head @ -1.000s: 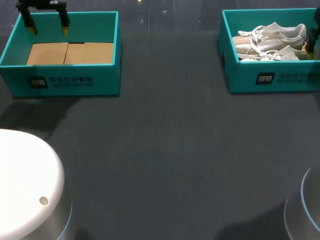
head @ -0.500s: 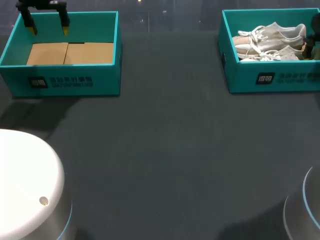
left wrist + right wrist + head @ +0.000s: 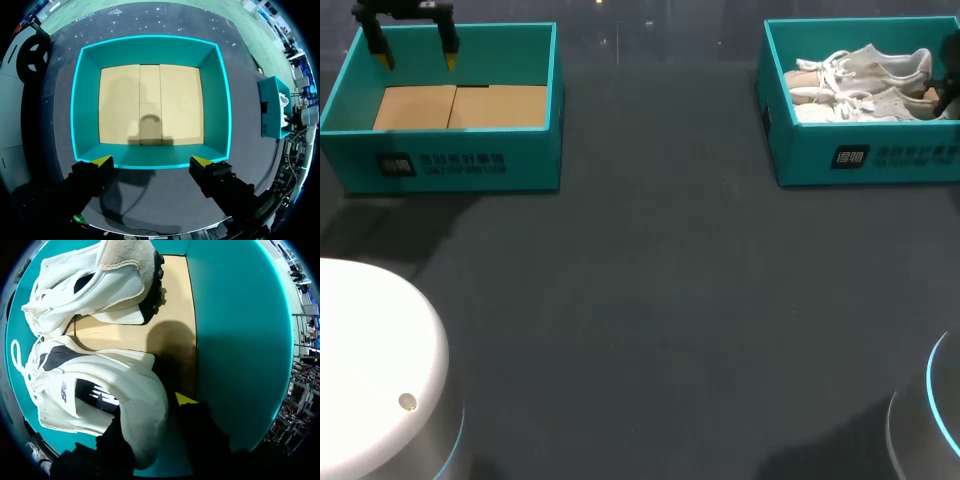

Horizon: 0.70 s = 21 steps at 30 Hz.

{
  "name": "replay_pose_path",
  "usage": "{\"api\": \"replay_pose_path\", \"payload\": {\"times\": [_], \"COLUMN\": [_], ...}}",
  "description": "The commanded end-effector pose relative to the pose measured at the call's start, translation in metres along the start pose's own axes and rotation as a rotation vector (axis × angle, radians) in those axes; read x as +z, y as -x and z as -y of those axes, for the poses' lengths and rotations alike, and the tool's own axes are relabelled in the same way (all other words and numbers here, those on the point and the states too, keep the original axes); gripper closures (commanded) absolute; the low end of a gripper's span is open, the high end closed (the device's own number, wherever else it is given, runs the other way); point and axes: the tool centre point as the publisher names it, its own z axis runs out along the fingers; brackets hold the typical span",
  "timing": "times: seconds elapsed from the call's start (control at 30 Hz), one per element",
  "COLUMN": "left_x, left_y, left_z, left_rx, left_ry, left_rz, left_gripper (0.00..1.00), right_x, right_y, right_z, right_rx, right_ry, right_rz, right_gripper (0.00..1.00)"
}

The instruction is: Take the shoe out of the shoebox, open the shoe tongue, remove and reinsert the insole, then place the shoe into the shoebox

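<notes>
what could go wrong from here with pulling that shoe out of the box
The right hand is at the heel of the nearer shoe, whose laces lie against the second shoe; a lift might drag both shoes. The hand is also close to the wall of the shoebox, so it could catch the wall and shift the box.

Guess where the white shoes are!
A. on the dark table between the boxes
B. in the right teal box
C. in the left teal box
B: both white shoes lie inside the right teal box; the left teal box holds no shoes.
</notes>
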Motion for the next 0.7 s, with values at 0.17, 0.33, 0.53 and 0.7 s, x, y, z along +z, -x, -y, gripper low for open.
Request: {"api": "replay_pose_path", "payload": {"times": [0.17,0.33,0.53,0.7], "left_x": [0.000,0.000,0.000,0.000], "left_y": [0.000,0.000,0.000,0.000], "left_z": [0.000,0.000,0.000,0.000], "left_rx": [0.000,0.000,0.000,0.000], "left_ry": [0.001,0.001,0.001,0.001], "left_rz": [0.001,0.001,0.001,0.001], "left_gripper": [0.00,0.00,0.00,0.00], "right_x": [-0.006,-0.021,-0.044,-0.062], "right_y": [-0.004,-0.002,0.000,-0.001], "right_z": [0.003,0.008,0.012,0.015], "right_rx": [0.011,-0.002,-0.028,-0.048], "right_ry": [0.024,0.059,0.093,0.110], "right_rz": [0.009,0.010,0.025,0.046], "right_gripper": [1.00,1.00,1.00,1.00]}}
